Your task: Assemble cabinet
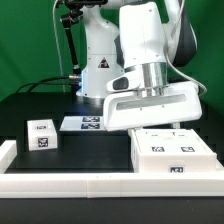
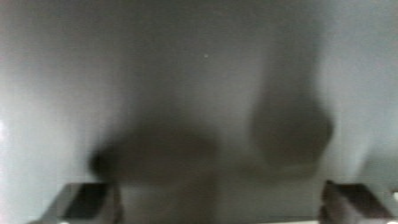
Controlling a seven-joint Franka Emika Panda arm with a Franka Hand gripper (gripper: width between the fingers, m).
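Cabinet shell (image 1: 175,152): on table (image 1: 30,105), exterior view's right, long axis across the view, just in front of gripper (image 2: 217,200). Jaws spread wide (blurred dark grey surface between them); contact unclear.

- You will find no letters, numbers or brand names that can be read in either view.
- Small white plastic block (image 1: 41,134), at eight o'clock in the exterior view: it carries square black-and-white code tags on its top and front faces, with patterns only.
- Large white plastic box (image 1: 172,152), at four o'clock: two such tags sit side by side on top, and another on the front edge.
- Thin flat white marker board (image 1: 74,124), just off centre towards nine o'clock: the same kind of tags.
- White robot base (image 1: 97,60), at eleven o'clock: a dark triangular sign, too small to read.
- Wrist view: it is blurred and gives you nothing to read.
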